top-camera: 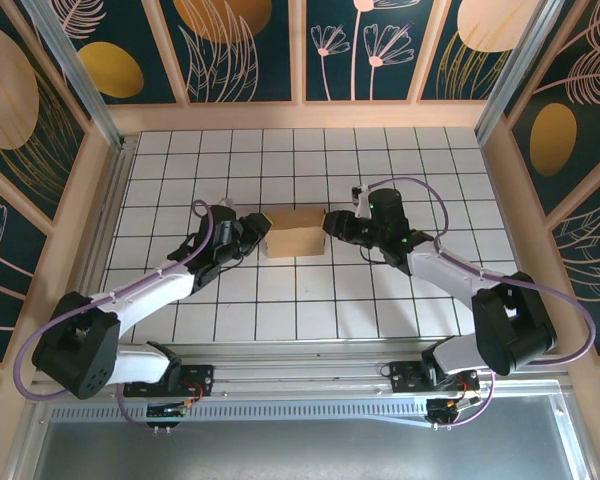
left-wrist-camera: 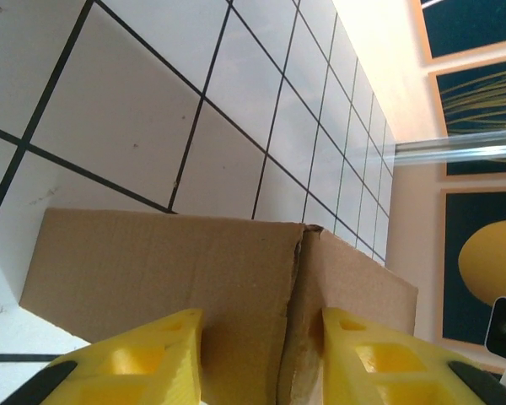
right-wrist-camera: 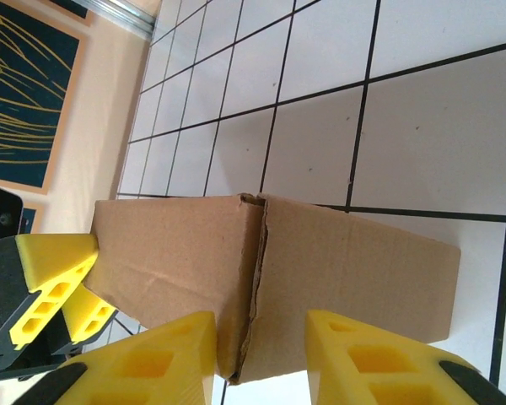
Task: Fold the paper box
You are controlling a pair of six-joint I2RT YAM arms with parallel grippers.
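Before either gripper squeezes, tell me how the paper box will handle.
The paper box looks thin-walled and hollow, so probably light and apt to slide on the tiles. Its corner seam gapes, ragged, so a hard pinch would likely buckle it. Low and wide, it seems unlikely to tip.

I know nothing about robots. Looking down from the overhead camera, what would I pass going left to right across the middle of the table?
Left end effector → paper box → right end effector, with one end effector at each end of the box.
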